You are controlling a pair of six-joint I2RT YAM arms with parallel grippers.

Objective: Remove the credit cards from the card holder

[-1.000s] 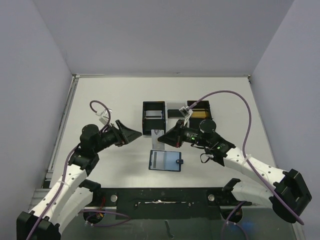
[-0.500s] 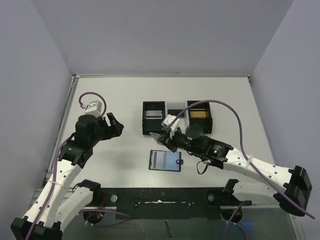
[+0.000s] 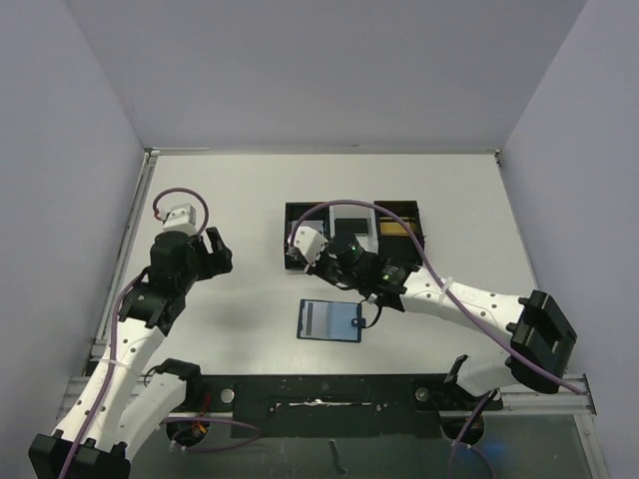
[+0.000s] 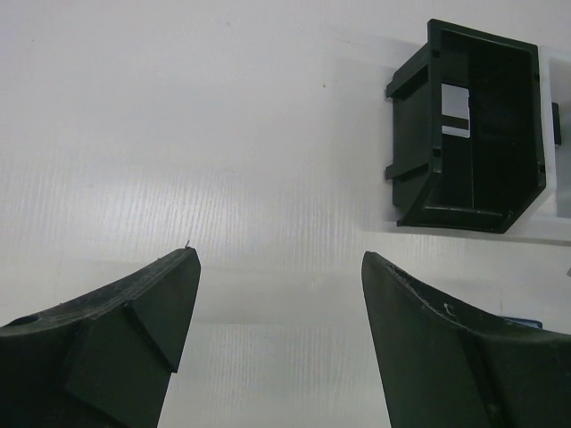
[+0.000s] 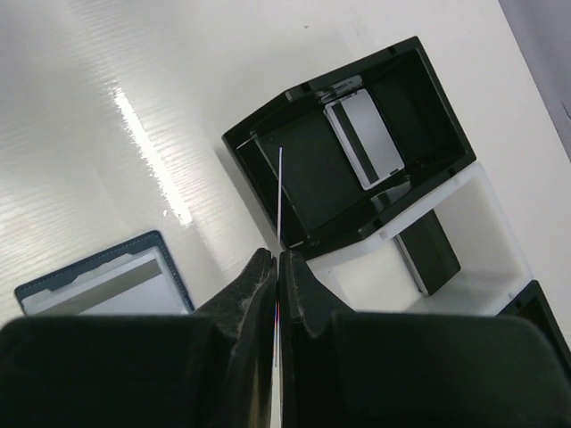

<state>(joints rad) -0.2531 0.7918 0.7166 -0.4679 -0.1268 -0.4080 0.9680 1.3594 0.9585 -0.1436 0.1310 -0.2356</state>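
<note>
Since a second ago the right arm has swung left; its right pincer (image 5: 277, 259) now points into the left black box (image 5: 312, 183), clamped on a thin card (image 5: 280, 196) seen edge-on, probably silver-grey. The left pincer (image 4: 278, 267) has drawn back left, jaws wide and empty over bare table (image 4: 223, 134). The card holder (image 3: 330, 320) lies open toward the near edge, apart from both. Card print is too small to read.
</note>
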